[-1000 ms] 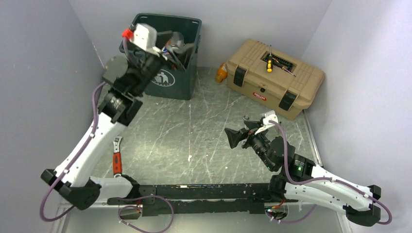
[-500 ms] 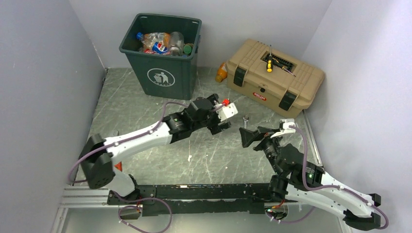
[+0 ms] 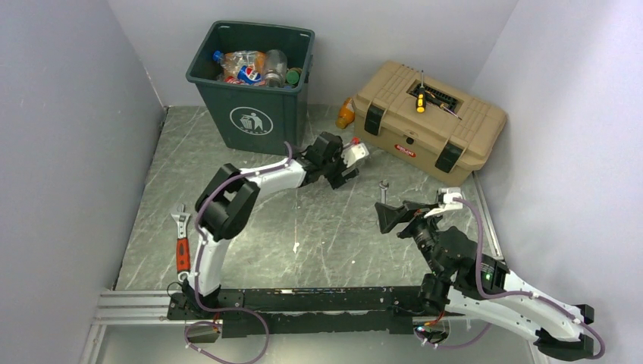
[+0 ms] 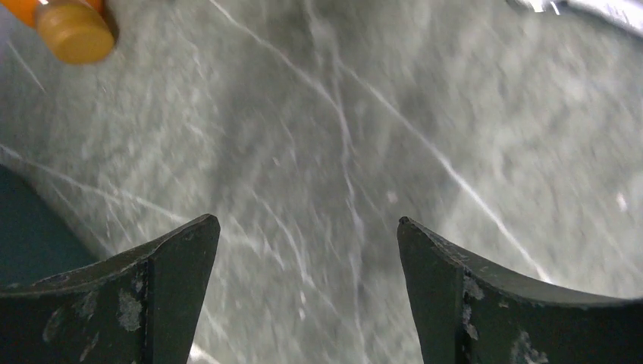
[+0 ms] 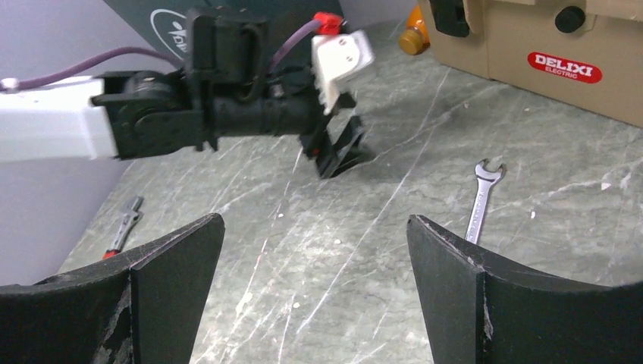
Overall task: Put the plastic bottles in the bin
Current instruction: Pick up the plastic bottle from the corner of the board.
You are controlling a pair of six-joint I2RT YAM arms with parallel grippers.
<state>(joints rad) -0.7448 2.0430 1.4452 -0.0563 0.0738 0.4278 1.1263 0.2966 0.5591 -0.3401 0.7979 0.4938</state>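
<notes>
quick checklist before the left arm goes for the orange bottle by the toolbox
1. Left pincer open and empty: ok.
2. Orange bottle centred in that pincer: not ok, it sits at the wrist view's top left corner.
3. Right pincer apart from the left arm: ok.
4. Orange bottle free of the toolbox: cannot tell.
5. Room in the bin: cannot tell, bottles lie near its rim.

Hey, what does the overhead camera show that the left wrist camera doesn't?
Only overhead: the bottles piled inside the bin, the right gripper, and the red-handled wrench. Only left wrist: the fingers of the left gripper up close, open, nothing between them. Both: the orange bottle on the table and the green bin's side.
</notes>
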